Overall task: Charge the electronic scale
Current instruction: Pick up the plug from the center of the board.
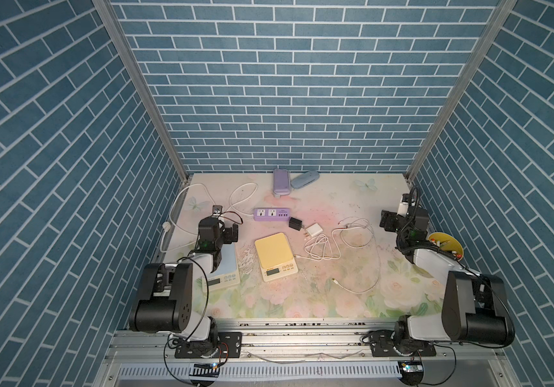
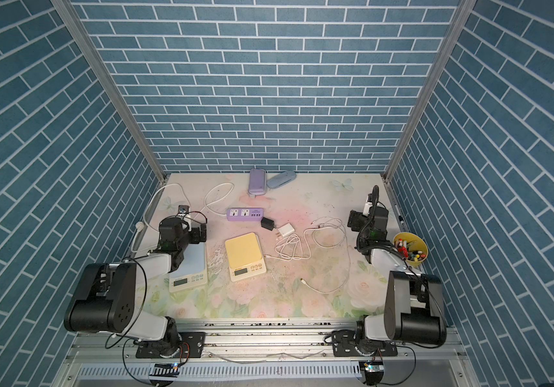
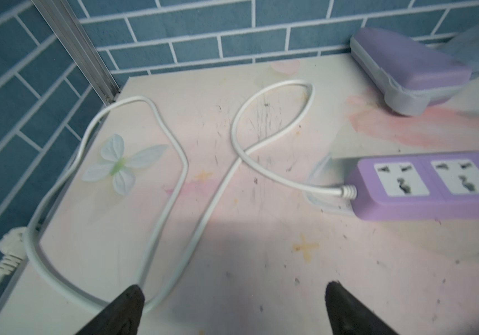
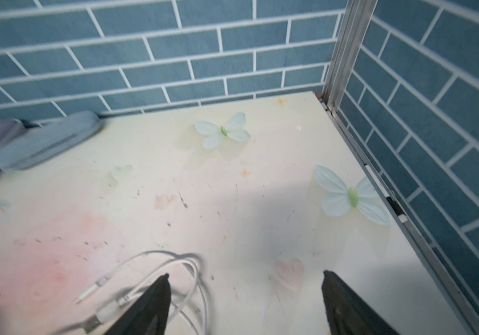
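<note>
- Blue brick-patterned walls close in a floral tabletop (image 1: 336,301) strewn with charging gear.
- Near the middle sits the yellow-topped scale (image 1: 275,256), with its display toward the near edge. A second, blue-topped scale (image 1: 228,268) lies to its left, partly under the left arm.
- Just beyond the yellow scale lies a purple power strip (image 1: 272,214). A black charger (image 1: 295,223) and a white charger (image 1: 314,231) rest off its right end, and neither is plugged in.
- A coiled white cable (image 1: 320,249) lies right of the yellow scale, with one end reaching that scale's right side. Whether it is seated there is too small to tell. A thinner cable (image 1: 357,234) loops farther right.
- The left gripper (image 3: 232,307) is spread and empty. It hovers at the far left over the power strip's cord (image 3: 33,246).
- The right gripper (image 4: 244,304) is also spread, with nothing between its tips. The thinner cable's plugs lie just beside one tip.
- The step in hand looks like picking up a plug. It is best pinched on its stiff housing, not on the soft cord, so it cannot swivel.
- The plug should be held level and square to its socket before any push. The free arm could steady the light scale or the power strip so it does not slide.
</note>
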`<state>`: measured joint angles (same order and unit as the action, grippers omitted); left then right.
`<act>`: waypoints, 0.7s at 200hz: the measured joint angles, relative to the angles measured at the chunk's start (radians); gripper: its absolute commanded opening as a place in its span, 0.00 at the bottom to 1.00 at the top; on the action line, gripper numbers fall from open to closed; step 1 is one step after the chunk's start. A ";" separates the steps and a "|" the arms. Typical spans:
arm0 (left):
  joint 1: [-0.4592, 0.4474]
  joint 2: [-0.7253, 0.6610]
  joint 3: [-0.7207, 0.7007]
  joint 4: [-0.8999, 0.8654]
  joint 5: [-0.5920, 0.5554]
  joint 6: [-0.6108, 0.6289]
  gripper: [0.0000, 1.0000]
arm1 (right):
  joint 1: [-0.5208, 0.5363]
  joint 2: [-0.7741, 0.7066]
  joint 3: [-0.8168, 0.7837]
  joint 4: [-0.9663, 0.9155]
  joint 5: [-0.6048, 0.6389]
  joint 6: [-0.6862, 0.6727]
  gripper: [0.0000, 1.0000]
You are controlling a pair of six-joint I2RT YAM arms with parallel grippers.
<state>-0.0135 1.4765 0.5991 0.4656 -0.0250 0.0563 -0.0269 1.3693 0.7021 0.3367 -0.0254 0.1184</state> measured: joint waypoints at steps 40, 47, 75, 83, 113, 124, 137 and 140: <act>0.000 -0.135 0.118 -0.196 -0.025 -0.085 1.00 | 0.175 0.050 0.196 -0.238 -0.020 0.032 0.79; 0.001 -0.144 0.153 -0.256 -0.011 -0.103 1.00 | 0.228 0.079 0.233 -0.268 -0.031 0.030 0.78; 0.013 -0.126 0.290 -0.418 0.142 -0.148 1.00 | 0.422 0.238 0.380 -0.357 -0.139 -0.011 0.77; 0.013 -0.119 0.307 -0.444 0.174 -0.165 1.00 | 0.460 0.293 0.430 -0.388 -0.169 -0.029 0.75; -0.032 -0.112 0.311 -0.544 0.228 -0.208 1.00 | 0.551 0.500 0.620 -0.528 -0.267 -0.076 0.72; -0.075 -0.112 0.311 -0.580 0.227 -0.211 0.99 | 0.554 0.538 0.652 -0.568 -0.273 -0.076 0.73; -0.127 -0.113 0.309 -0.607 0.223 -0.211 1.00 | 0.552 0.558 0.666 -0.611 -0.267 -0.076 0.74; -0.138 -0.113 0.309 -0.613 0.221 -0.211 1.00 | 0.552 0.559 0.666 -0.620 -0.264 -0.076 0.74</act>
<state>-0.1520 1.3632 0.9077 -0.1474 0.1963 -0.1543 0.5251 1.9282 1.3682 -0.2836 -0.2897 0.0429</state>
